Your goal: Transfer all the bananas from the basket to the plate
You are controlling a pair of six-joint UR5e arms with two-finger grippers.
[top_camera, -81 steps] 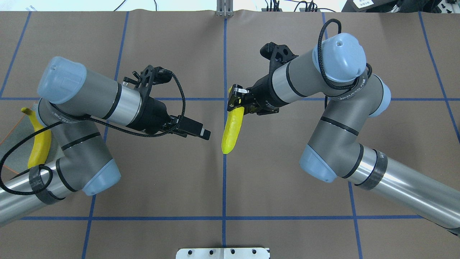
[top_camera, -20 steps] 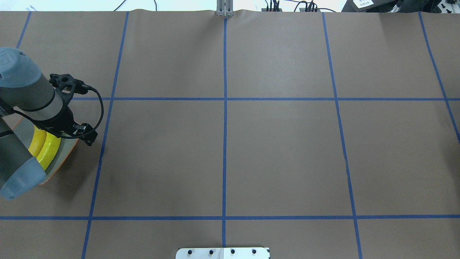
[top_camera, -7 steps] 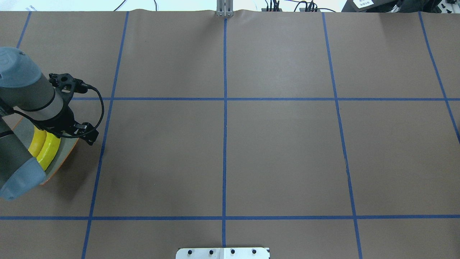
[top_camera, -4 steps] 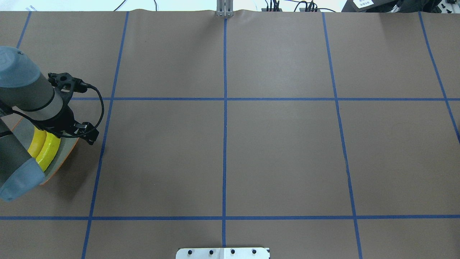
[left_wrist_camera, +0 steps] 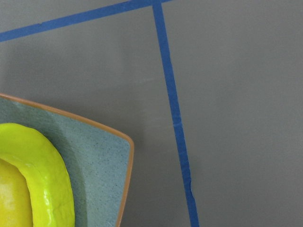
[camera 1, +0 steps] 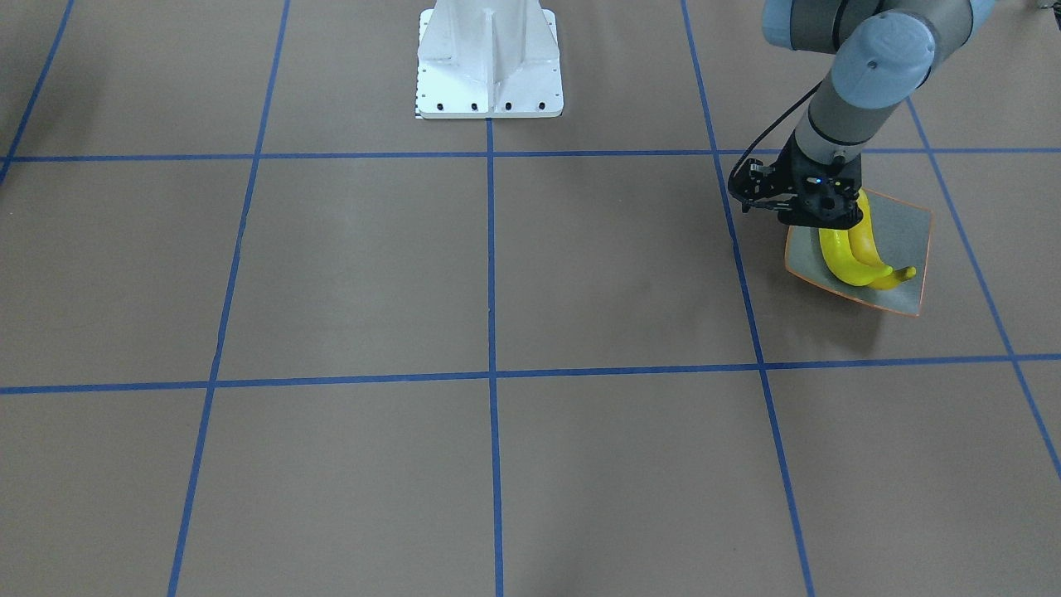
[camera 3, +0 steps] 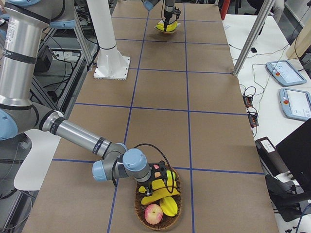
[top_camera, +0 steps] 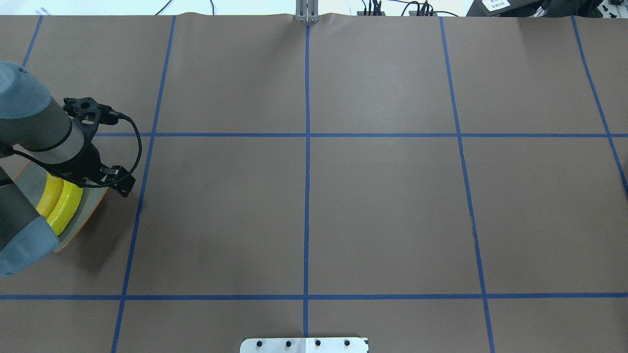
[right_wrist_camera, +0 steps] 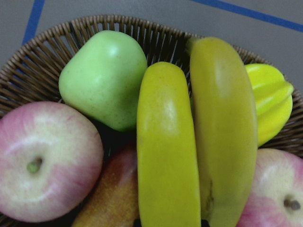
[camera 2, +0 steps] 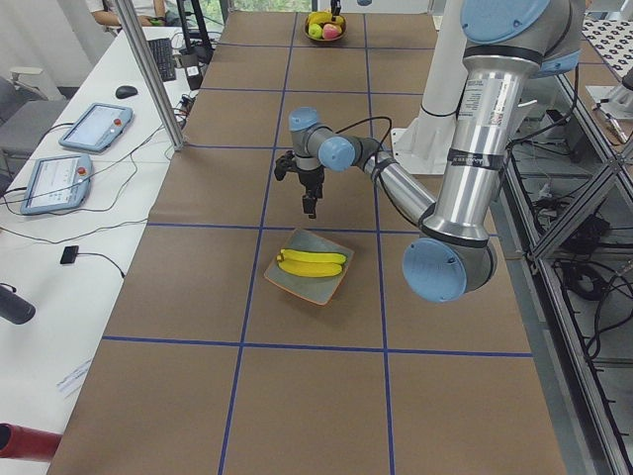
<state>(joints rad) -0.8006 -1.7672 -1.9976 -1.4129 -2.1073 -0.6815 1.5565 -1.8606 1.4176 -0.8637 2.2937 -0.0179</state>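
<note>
bananas (camera 1: 847, 259) | two on plate (camera 1: 903, 232) | below left jaws, apart

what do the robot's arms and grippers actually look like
Both the left arm and the right arm are grey tubes with pale blue joint caps, thin black rings and silvery metal sleeves. Each ends in a black two-finger gripper: the left gripper and the right gripper. A black cable loops from the left wrist's black camera bracket.

2 yellow bananas (camera 1: 847, 257) side by side on grey-green orange-rimmed plate (camera 1: 909, 230), more in wicker basket (right_wrist_camera: 28, 66)
</note>
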